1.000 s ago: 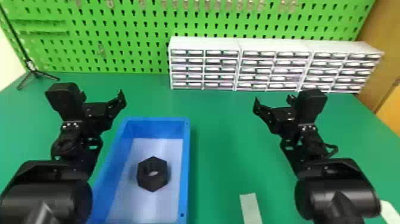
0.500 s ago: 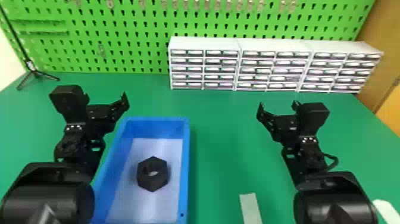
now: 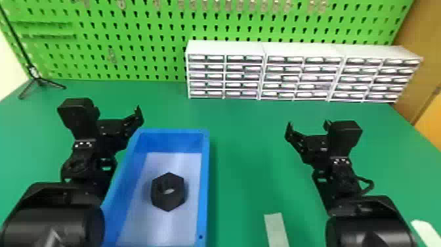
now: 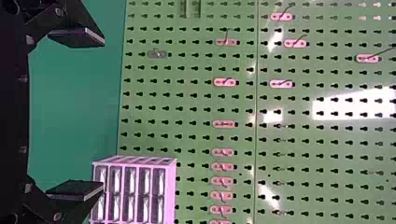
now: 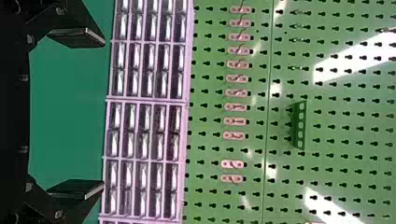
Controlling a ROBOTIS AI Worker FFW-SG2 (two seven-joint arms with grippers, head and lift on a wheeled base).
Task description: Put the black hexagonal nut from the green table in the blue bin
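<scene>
Well, left arm: thick and black, it comes in from the head view's lower left corner and extends forward beside the bin, its boxy black wrist housing [image 3: 77, 116] upright near the front.
Left gripper [image 3: 117, 111]: two flat black fingers spread wide and empty, one tip showing near the bin's far left corner; the left wrist view has them parallel, with a broad gap between.
Right arm: black as well, it rises from the bottom edge at the right and slants inward as it goes forward, a dark cable [image 3: 369, 185] looping out on its outer side.
Right gripper [image 3: 307, 124]: wide open and empty, its fingers well apart, over the right part of the table.
Black hexagonal nut [image 3: 168, 203]: inside the bin, on the pale floor, with its round hole showing.
Blue rectangular plastic bin [image 3: 204, 184]: on the table, between the arms and nearer the left one.
Green table [image 3: 242, 170]: a smooth, flat top, with a pale strip [image 3: 276, 228] near the front edge of view.
Back of the table: white drawer units [image 3: 226, 47] side by side, and a thin black tripod [image 3: 39, 80] at the far left.
Wall: bright green pegboard [image 3: 157, 39] with metal hooks.
Right side: a brown panel [image 3: 416, 49].
</scene>
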